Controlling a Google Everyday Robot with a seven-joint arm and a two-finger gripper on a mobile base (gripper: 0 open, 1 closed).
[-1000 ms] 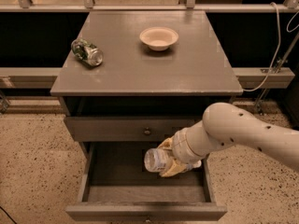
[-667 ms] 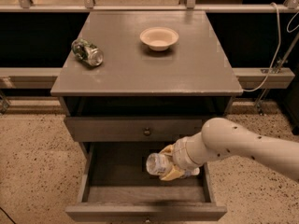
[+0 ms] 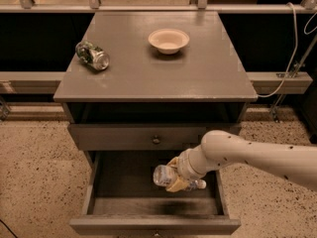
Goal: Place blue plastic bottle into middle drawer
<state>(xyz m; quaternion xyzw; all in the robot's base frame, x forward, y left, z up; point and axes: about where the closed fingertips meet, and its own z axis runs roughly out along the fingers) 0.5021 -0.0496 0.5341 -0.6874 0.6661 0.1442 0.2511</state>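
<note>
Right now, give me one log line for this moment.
phase: placing | claw: inside middle drawer, shut on blue plastic bottle | can, bowl: on cabinet top

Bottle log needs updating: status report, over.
Gripper low inside middle drawer, jaws shut on bottle. Bottle lying sideways, not yet released. Drawer open, nothing blocking; can and bowl on cabinet top.

middle drawer (image 3: 153,225) open, left half free, hand (image 3: 176,179) gripping blue plastic bottle (image 3: 162,175) blocks ctr-right

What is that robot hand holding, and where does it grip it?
The hand, inside the open middle drawer, holds the blue plastic bottle around its middle.
</note>
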